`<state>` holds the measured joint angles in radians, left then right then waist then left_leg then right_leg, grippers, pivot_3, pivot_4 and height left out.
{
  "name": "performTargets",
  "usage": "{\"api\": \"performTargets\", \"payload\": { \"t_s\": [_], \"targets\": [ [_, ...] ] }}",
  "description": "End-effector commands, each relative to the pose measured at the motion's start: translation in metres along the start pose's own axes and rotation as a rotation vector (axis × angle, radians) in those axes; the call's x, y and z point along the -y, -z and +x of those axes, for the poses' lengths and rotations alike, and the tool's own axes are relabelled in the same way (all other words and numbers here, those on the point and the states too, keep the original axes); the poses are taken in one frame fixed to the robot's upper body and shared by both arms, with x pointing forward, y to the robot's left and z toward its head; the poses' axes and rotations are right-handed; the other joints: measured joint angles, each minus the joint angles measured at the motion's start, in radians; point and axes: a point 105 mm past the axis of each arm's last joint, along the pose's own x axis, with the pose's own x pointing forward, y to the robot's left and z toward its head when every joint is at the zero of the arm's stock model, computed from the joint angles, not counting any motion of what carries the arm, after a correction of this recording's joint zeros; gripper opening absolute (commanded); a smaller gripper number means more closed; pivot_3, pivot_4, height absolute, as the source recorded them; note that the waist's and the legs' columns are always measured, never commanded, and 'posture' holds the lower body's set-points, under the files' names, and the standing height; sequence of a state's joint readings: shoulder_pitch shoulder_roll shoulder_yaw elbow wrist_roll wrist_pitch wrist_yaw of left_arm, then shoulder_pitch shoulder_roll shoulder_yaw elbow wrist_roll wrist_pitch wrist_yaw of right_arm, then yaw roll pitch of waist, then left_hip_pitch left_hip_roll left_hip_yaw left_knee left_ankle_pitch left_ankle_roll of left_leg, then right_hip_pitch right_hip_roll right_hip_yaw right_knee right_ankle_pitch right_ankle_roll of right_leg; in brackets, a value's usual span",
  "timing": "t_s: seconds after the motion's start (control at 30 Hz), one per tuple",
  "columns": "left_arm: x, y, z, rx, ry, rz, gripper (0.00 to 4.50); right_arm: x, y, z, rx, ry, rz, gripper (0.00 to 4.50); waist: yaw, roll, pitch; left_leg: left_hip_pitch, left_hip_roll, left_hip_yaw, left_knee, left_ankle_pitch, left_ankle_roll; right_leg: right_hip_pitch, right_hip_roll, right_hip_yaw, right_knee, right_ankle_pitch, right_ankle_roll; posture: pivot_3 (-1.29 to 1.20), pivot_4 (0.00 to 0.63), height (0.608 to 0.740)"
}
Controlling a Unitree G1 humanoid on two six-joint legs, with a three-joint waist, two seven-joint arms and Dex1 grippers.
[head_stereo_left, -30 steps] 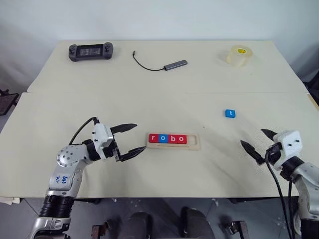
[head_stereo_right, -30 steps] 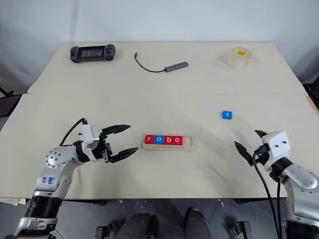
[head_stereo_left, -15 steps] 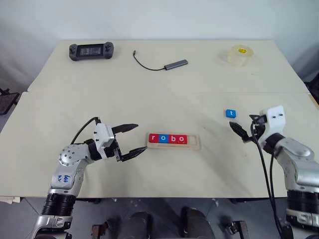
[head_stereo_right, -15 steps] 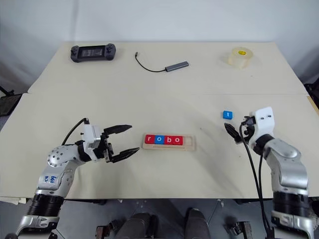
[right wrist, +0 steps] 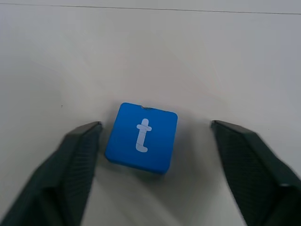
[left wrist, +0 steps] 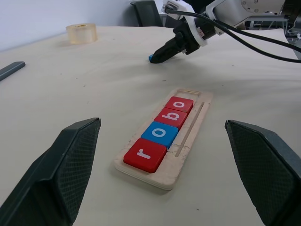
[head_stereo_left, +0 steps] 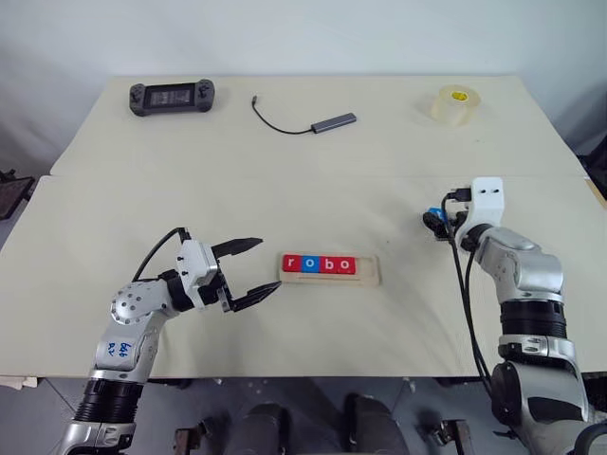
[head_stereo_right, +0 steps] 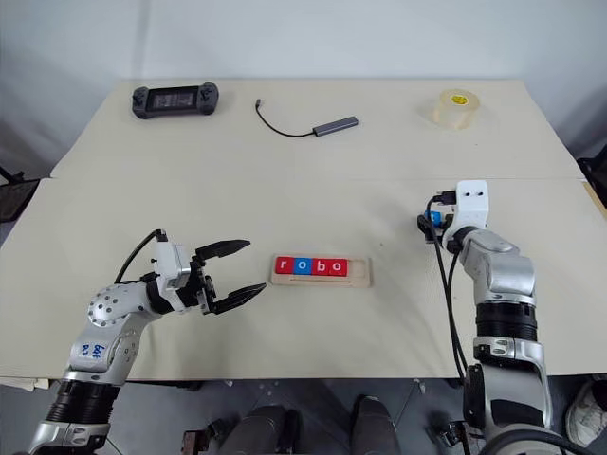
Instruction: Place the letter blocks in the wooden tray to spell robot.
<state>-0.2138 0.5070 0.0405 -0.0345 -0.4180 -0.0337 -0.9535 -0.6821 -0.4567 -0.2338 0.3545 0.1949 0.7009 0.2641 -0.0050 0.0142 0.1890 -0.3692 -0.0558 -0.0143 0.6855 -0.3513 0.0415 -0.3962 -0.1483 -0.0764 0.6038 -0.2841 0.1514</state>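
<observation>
The wooden tray (head_stereo_left: 330, 269) holds r, o, b, o; its right-end slot is vacant. The blue t block (right wrist: 141, 138) lies flat on the table (head_stereo_left: 285, 180), at about 2 o'clock from the tray, between the right gripper (right wrist: 155, 155)'s spread fingers, off-centre toward one finger. Recommended: centre the block, close squarely on opposite edges, lift level. The left gripper (head_stereo_left: 258, 268) stands wide open and empty at the tray's 9 o'clock.

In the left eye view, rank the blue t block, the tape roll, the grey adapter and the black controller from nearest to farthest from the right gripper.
1. Blue t block, right at the right gripper.
2. Tape roll, at the far right.
3. Grey adapter, far centre.
4. Black controller, far left corner.
</observation>
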Motion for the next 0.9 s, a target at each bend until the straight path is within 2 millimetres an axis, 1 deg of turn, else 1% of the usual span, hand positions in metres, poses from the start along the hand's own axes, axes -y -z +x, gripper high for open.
{"api": "performTargets", "payload": {
  "t_s": [0.03,0.13,0.17,0.3,0.37,0.43,0.53,0.63,0.7,0.77,0.87,0.9],
  "targets": [
    [-0.001,-0.009,-0.004,0.012,-0.008,0.041,4.50,0.002,0.004,-0.001,-0.022,0.029,-0.012,2.50,0.001,0.000,0.000,0.000,0.000,0.000,0.000,0.000,0.000,0.000,0.000,0.000,0.000,0.000,0.000,0.00,0.150,0.740],
    [-0.001,-0.009,-0.003,0.012,-0.002,0.039,4.50,-0.003,0.002,-0.004,-0.031,0.007,-0.020,1.50,0.003,0.000,0.000,0.000,0.000,0.000,0.000,0.000,0.000,0.000,0.000,0.000,0.000,0.000,0.000,0.00,0.150,0.740],
    [-0.001,-0.009,-0.002,0.012,0.002,0.037,4.50,-0.006,0.000,-0.006,-0.026,-0.001,-0.019,1.46,0.003,0.000,0.000,0.000,0.000,0.000,0.000,0.000,0.000,0.000,0.000,0.000,0.000,0.000,0.000,0.00,0.150,0.740],
    [0.000,-0.008,0.001,0.019,0.026,0.025,4.50,-0.013,-0.012,-0.017,-0.002,-0.013,-0.030,1.46,0.002,0.000,0.000,0.000,0.000,0.000,0.000,0.000,0.000,-0.001,0.000,0.000,0.000,0.000,0.000,0.00,0.150,0.740],
    [0.001,-0.007,0.003,0.023,0.041,0.018,4.50,-0.015,-0.017,-0.027,0.010,-0.001,-0.025,1.46,0.003,0.000,0.000,-0.001,0.000,0.000,0.000,0.000,0.000,-0.001,0.000,0.000,0.001,0.000,0.000,0.00,0.150,0.740],
    [0.001,-0.007,0.006,0.025,0.054,0.014,4.50,-0.021,-0.016,-0.039,0.008,-0.009,-0.006,1.46,0.003,0.000,0.000,-0.001,0.000,0.000,0.000,0.000,0.000,-0.001,0.000,0.000,0.001,0.000,0.000,0.00,0.150,0.740],
    [0.000,-0.006,0.009,0.033,0.066,0.009,4.50,-0.034,-0.004,-0.063,-0.020,-0.036,-0.011,1.46,0.006,0.000,0.000,-0.001,0.000,-0.001,0.000,0.000,0.000,-0.002,0.000,0.000,0.001,0.000,0.000,0.00,0.150,0.740],
    [0.000,-0.005,0.011,0.035,0.082,0.001,4.50,-0.045,0.013,-0.084,-0.060,-0.035,-0.006,1.46,0.006,0.000,0.000,-0.002,0.000,-0.001,0.000,0.000,0.000,-0.002,0.000,0.000,0.001,0.000,0.000,0.00,0.150,0.740],
    [0.001,-0.004,0.012,0.033,0.093,-0.004,4.50,-0.056,0.026,-0.096,-0.086,-0.046,0.016,1.46,0.006,0.000,0.000,-0.002,0.000,-0.001,0.000,0.000,0.000,-0.002,0.000,0.000,0.001,0.000,0.000,0.00,0.150,0.740],
    [0.001,-0.004,0.012,0.033,0.099,-0.005,4.50,-0.059,0.033,-0.102,-0.100,-0.041,0.025,1.46,0.005,0.000,0.000,-0.001,0.000,-0.001,0.000,0.000,0.000,-0.002,0.000,0.001,0.001,0.000,0.000,0.00,0.150,0.740],
    [0.001,-0.004,0.014,0.034,0.102,-0.006,4.50,-0.053,0.038,-0.103,-0.108,0.000,0.037,1.46,0.004,0.000,0.000,-0.001,-0.001,0.000,0.000,0.000,0.000,-0.002,0.000,0.002,0.002,0.000,0.000,0.00,0.150,0.740],
    [0.001,-0.004,0.014,0.034,0.104,-0.006,4.50,-0.053,0.039,-0.102,-0.111,0.003,0.032,1.82,0.004,0.000,0.000,-0.001,-0.001,0.000,0.000,0.000,0.000,-0.002,0.000,0.002,0.002,0.000,0.000,0.00,0.150,0.740]
  ]
}}
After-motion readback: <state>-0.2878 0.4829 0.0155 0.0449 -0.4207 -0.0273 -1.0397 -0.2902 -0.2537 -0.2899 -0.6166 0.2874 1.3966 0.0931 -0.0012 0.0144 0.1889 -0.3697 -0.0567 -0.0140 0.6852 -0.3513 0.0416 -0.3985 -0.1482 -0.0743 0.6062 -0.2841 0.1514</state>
